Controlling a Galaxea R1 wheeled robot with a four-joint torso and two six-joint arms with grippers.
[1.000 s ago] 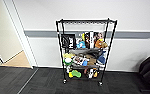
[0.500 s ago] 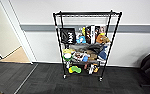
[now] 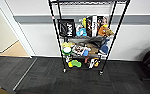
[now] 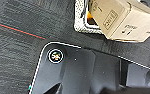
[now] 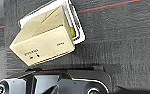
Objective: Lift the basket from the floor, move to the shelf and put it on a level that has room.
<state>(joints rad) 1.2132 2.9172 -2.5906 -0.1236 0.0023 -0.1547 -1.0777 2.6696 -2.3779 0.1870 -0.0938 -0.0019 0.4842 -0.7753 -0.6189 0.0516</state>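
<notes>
facing the shelf [image 3: 87, 37], with the basket [image 4: 82, 26] seen over the floor [image 5: 121, 45].
pincer states cannot be told; the top level [image 3: 88, 2] must be reached.

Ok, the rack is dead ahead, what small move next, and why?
Probably ease straight forward a little. The tall black wire rack stands centred ahead, but dark grey carpet lies between the robot and its casters. Its top wire tier looks bare; the lower tiers are crowded. The white perforated basket shows in the left wrist view.
</notes>
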